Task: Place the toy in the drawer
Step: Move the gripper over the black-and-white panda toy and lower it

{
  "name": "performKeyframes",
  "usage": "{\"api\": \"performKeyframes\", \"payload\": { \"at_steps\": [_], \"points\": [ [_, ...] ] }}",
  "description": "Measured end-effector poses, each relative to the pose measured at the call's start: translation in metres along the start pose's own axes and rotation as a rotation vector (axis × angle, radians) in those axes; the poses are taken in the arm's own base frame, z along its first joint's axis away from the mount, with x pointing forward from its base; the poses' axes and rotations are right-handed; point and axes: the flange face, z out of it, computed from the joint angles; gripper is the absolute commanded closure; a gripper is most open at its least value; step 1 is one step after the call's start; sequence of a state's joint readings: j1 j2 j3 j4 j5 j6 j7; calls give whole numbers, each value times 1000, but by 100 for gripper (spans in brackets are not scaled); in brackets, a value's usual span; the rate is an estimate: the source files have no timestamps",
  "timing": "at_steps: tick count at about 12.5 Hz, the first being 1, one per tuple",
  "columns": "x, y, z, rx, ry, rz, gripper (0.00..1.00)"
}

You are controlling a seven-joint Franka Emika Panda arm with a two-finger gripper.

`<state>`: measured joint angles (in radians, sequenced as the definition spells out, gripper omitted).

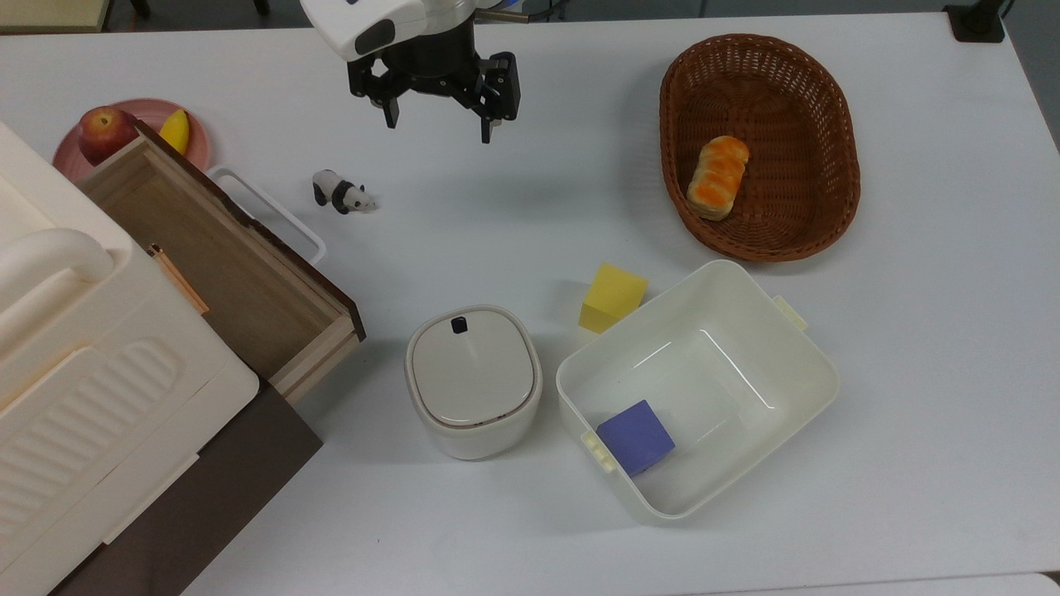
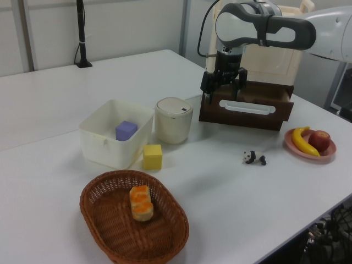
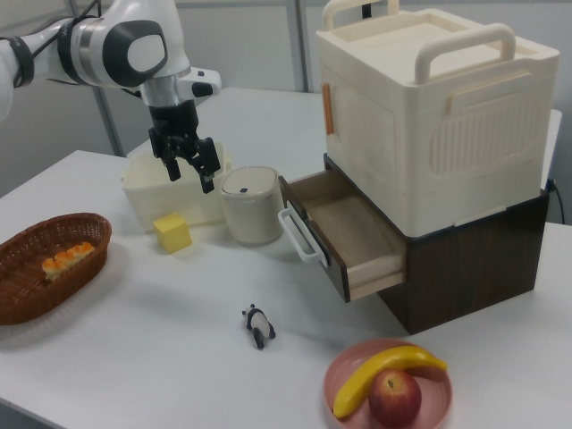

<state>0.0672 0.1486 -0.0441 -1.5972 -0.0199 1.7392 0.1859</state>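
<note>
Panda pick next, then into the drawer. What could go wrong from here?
1. The panda is tiny and stands low on the table; the open gripper may clip it, knock it over, or hit the tabletop.
2. The drawer is shallow, under the cream box; a drop near the back may strike it.
3. The white handle lies between panda and drawer; a low carry might snag it.
</note>
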Motion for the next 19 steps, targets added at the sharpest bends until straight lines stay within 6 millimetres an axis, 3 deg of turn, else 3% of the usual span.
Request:
{"api": "performKeyframes", "payload": {
  "at_steps": [6,11,16,17,19],
  "points": [
    [-2,0,2,-4,-21,-5,0],
    [-5,7,11,-12,-61,-153,0],
    [14,95,68,-47,-179,-677,3],
    [19,107,82,-58,-194,-769,3],
    [21,112,114,-106,-194,-877,3]
  ]
}}
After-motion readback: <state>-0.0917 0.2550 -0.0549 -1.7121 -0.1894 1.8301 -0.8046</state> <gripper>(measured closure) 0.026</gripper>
